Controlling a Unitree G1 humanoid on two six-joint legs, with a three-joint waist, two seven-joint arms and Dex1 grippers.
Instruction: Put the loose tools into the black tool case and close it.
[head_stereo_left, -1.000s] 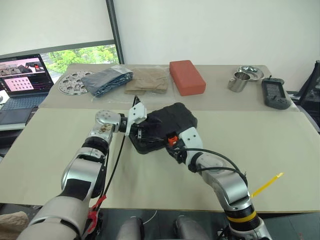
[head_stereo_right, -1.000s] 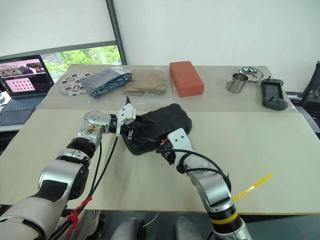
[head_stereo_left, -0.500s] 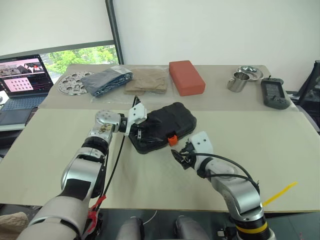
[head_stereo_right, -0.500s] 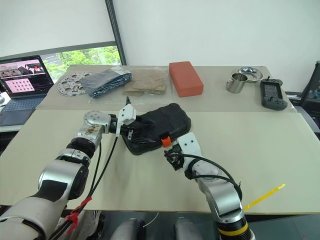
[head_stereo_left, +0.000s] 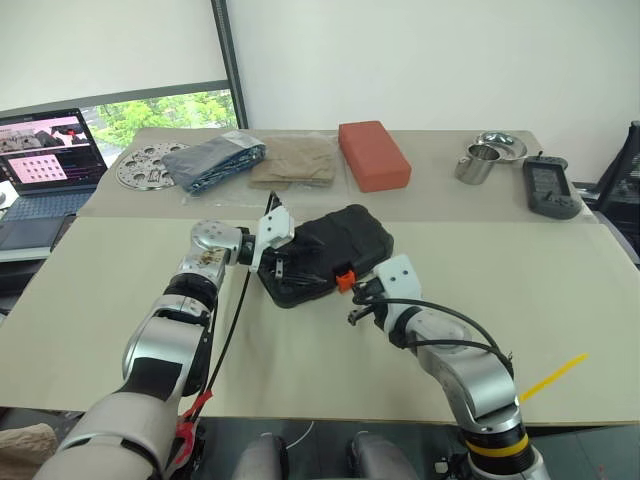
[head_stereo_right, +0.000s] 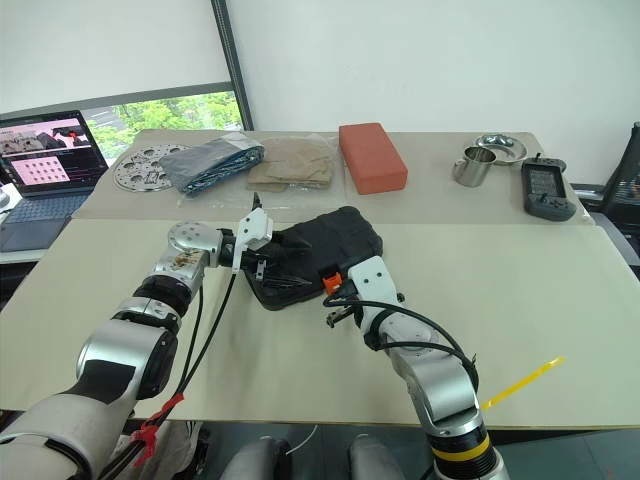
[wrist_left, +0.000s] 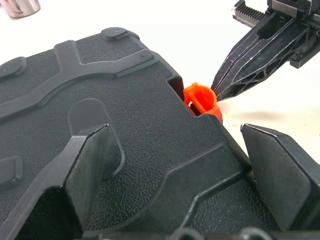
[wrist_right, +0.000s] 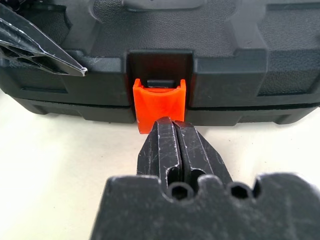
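Closed black tool case (head_stereo_left: 325, 253) lay on the counter (head_stereo_left: 560, 290), right gripper (wrist_right: 172, 142) with fingers pressed together at the case's orange latch (wrist_right: 159, 103), left gripper (wrist_left: 170, 165) with fingers spread apart over the case's lid.

Tools hidden inside shut case (head_stereo_left: 325, 252).

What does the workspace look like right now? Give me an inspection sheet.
Surface: beige table, bare near the case.
Job's things: black tool case closed; orange latch facing the right arm.
Clutter: red-orange block, metal cup, handheld device, folded cloths.
Grippers: left tool open, straddling the case; right tool shut, tips at the latch.
Cables: black cable along left arm.
Surroundings: laptop, window.
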